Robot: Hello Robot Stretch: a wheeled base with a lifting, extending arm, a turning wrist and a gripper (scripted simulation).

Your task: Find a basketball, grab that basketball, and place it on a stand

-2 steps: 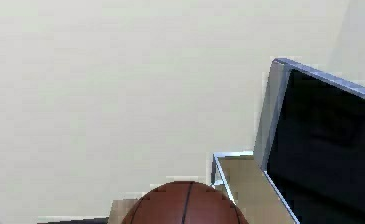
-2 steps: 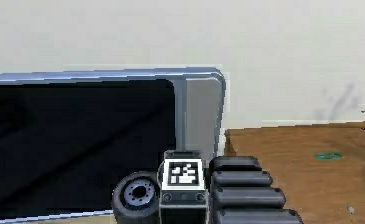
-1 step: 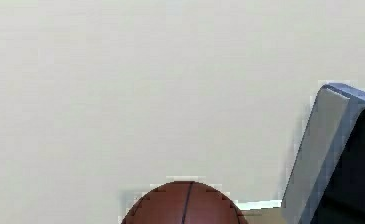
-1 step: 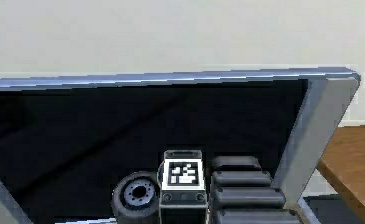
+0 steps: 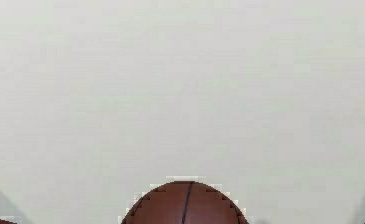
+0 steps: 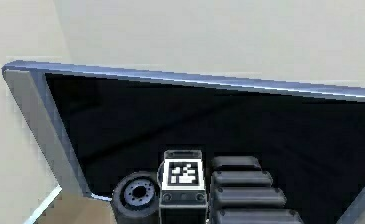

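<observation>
Standing close ahead, a plain pale grey wall (image 5: 180,80) leaves little open room in the forward view. Against a cream wall (image 6: 240,35) in the arm side view stands a wide flat black screen with a grey frame (image 6: 220,120), right behind the arm. The round orange-brown basketball with black seams (image 5: 185,205) sits mid-bottom edge of the forward view, its underside cut off. The dark segmented arm (image 6: 245,190) carries a white square with black marks (image 6: 182,172). Left of it is a round, wheel-like joint; the pincer's grip and load I cannot tell.
</observation>
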